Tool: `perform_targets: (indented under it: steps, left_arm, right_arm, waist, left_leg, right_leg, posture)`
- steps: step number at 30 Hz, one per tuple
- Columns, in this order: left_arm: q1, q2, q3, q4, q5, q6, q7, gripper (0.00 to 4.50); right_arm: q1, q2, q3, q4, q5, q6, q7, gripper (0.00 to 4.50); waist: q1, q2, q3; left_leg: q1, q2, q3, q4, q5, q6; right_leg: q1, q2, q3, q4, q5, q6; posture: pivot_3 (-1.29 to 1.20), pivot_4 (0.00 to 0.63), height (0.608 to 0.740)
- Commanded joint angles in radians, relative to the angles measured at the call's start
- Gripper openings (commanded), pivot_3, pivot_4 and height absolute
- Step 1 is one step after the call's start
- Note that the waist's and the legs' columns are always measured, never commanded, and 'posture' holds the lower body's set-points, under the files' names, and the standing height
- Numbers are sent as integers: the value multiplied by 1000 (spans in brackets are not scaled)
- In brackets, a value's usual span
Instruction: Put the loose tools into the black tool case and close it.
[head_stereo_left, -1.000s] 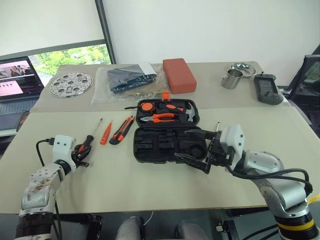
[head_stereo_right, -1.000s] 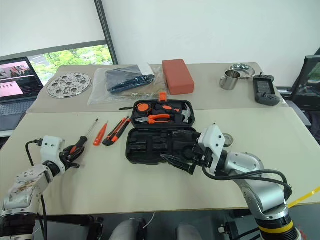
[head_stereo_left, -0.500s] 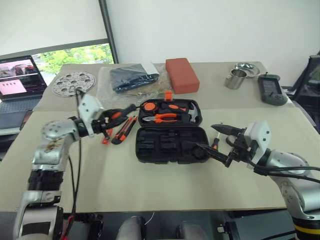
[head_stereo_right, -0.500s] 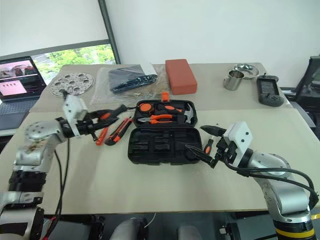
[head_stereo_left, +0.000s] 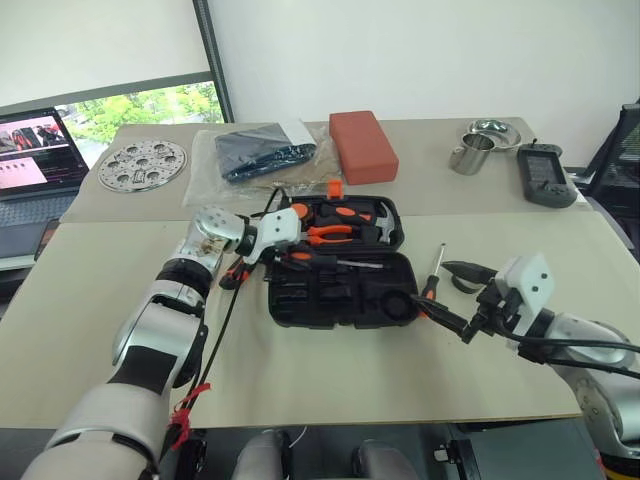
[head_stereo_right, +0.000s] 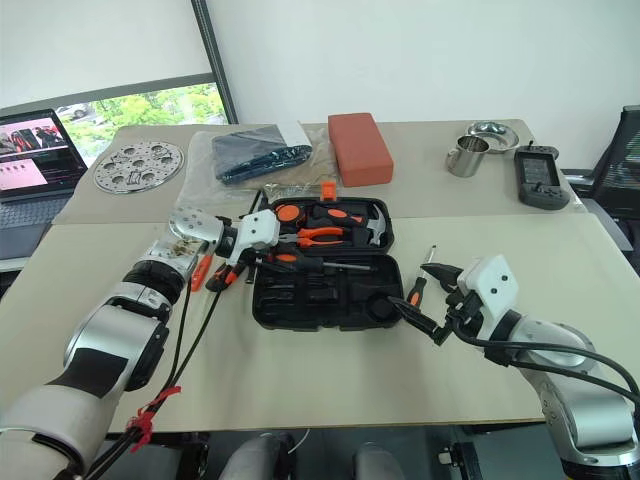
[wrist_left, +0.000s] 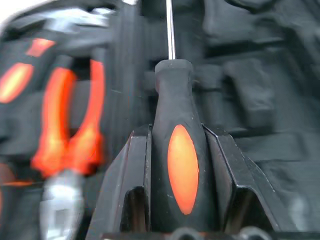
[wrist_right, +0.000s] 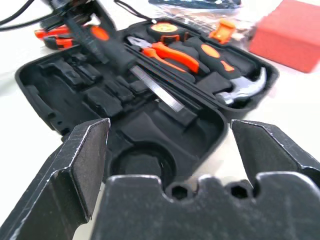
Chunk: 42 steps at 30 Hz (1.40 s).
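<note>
- Your black ribbed plastic clamshell tool case (head_stereo_left: 335, 262) lies open at the middle of the beige bench (head_stereo_left: 300, 370); its far half holds orange-handled pliers (head_stereo_left: 335, 234) and a steel hammer head (head_stereo_left: 377, 229), and its near half has moulded slots.
- Your left gripper (head_stereo_right: 268, 254) reaches over the case's left end, fingers (wrist_left: 127, 185) clamped on the black-and-orange handle of a screwdriver (wrist_left: 177, 150), whose steel shaft lies across the case interior.
- A second orange-and-black-handled screwdriver (head_stereo_left: 432, 279) lies on the bench just right of the case.
- An orange-black utility knife (head_stereo_right: 222, 277) lies on the bench left of the case, partly hidden by the left arm.
- Your right gripper (head_stereo_left: 452, 296) hovers near the case's right end, fingers (wrist_right: 80, 165) wide apart and holding nothing.
- The red-orange rectangular block (head_stereo_left: 362, 146) sits beyond the case.
</note>
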Motion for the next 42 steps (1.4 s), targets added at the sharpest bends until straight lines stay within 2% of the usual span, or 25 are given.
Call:
perform_targets:
  steps: [1, 6, 14, 25, 31, 36, 38, 39, 42]
  left_arm:
    - [-39, -6, 12, 14, 19, -19, 21, 993]
    - [-56, -22, 29, 32, 34, -3, 88, 993]
    - [-62, -10, 21, 49, 82, 0, 139, 993]
    - [-64, 7, 12, 70, 135, 3, 170, 993]
    - [-55, 6, 11, 71, 134, 14, 92, 993]
    - [-60, 8, 7, 78, 155, 6, 145, 993]
    - [-64, 5, 10, 82, 159, 4, 175, 2000]
    - [-66, 4, 11, 83, 161, 5, 185, 2128]
    - [-69, 3, 13, 88, 173, 3, 193, 3185]
  right_arm:
    - [7, -6, -36, -53, 11, 7, -14, 4500]
    - [13, 0, -39, -66, 14, 13, -27, 4500]
    - [-1, 3, -26, -53, 9, 11, -31, 4500]
    - [-8, 3, -26, -46, 1, 6, -30, 4500]
    - [-5, 5, -29, -43, -1, 1, -29, 4500]
    - [0, 7, -30, -44, -3, -3, -29, 4500]
    - [1, 7, -31, -44, -4, -4, -29, 4500]
    - [2, 8, -32, -44, -3, -5, -29, 4500]
    - [6, 8, -34, -46, -3, -6, -28, 4500]
  waist:
    - [0, 0, 0]
    - [0, 0, 0]
    - [-1, 1, -1]
    - [0, 1, -1]
    - [-2, 1, -1]
    - [-2, 1, -1]
    - [-3, 1, -1]
    - [-3, 1, -1]
    - [-2, 1, -1]
  left_leg:
    - [0, 0, 0, 0, -1, 1]
    - [0, 0, -2, 6, -5, 8]
    - [-1, 0, -2, 7, -4, 7]
    - [0, 0, -3, 8, -4, 7]
    - [2, 0, -2, 8, -4, 7]
    - [2, 0, -3, 8, -4, 7]
    - [2, 0, -3, 8, -4, 7]
    - [2, 0, -3, 8, -4, 7]
    - [2, 0, -3, 9, -4, 7]
  right_leg:
    - [0, 0, 0, 0, 0, 0]
    - [1, 0, -1, 4, 0, 0]
    - [1, 1, -1, 5, 0, 0]
    - [1, 1, -1, 7, 0, 0]
    - [1, 1, 0, 11, 0, 0]
    - [1, 1, 0, 12, 0, 0]
    - [1, 1, 0, 12, 0, 0]
    - [1, 1, 0, 12, 0, 0]
    - [1, 1, 0, 13, 0, 0]
  posture:
    - [0, 150, 740]
    - [0, 150, 740]
    - [0, 150, 740]
    - [0, 150, 740]
    - [0, 150, 740]
    - [0, 150, 740]
    - [0, 150, 740]
    - [0, 150, 740]
    - [0, 150, 740]
